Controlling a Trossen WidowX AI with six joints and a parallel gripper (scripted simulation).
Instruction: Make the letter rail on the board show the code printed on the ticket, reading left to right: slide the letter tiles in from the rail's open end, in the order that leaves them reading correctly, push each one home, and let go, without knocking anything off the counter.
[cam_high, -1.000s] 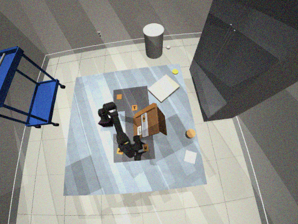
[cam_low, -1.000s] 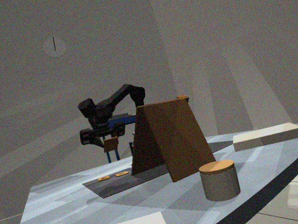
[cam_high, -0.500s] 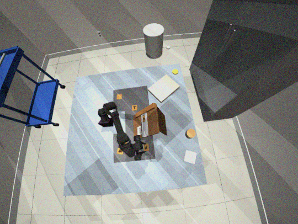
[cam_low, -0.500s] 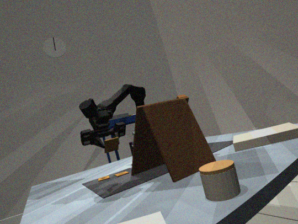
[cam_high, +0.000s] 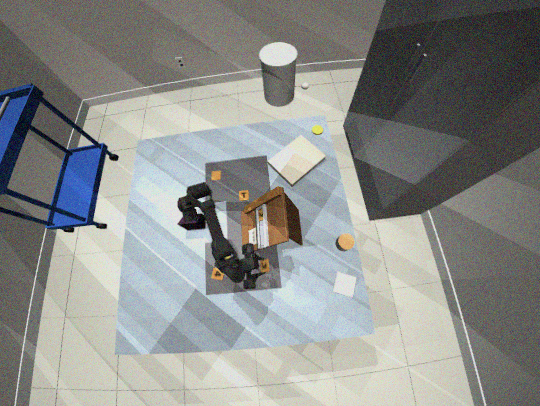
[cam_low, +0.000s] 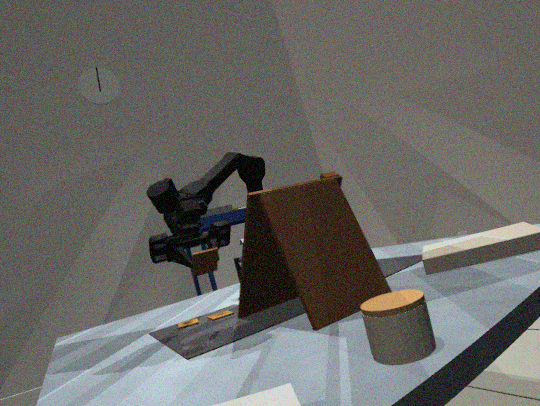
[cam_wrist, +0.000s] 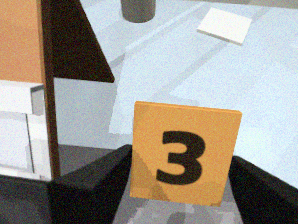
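Note:
My gripper (cam_high: 259, 266) (cam_low: 201, 251) (cam_wrist: 180, 157) is shut on the orange tile marked 3 (cam_high: 265, 262) (cam_low: 205, 262) (cam_wrist: 150, 117) and holds it upright in the air beside the board's near end. The brown board (cam_high: 275, 220) (cam_low: 320, 250) (cam_wrist: 20, 45) leans like a tent. Its white rail (cam_high: 265, 232) (cam_wrist: 12, 97) has an orange tile (cam_high: 261, 216) in it, its letter too small to tell. A white ticket (cam_high: 252, 236) is on the board, unreadable here. Tiles on the dark mats: T (cam_high: 243, 195), a plain-looking one (cam_high: 216, 175), one like A or 4 (cam_high: 217, 273). The exterior view shows two tiles, one (cam_low: 188, 323) beside another (cam_low: 220, 315).
A grey cylinder with an orange top (cam_high: 345, 242) (cam_low: 400, 327) stands beyond the board. A white square (cam_high: 345, 284) (cam_wrist: 225, 25) lies near the right edge. A cream slab (cam_high: 295, 157) (cam_low: 480, 247) and a yellow disc (cam_high: 317, 130) are at the back right.

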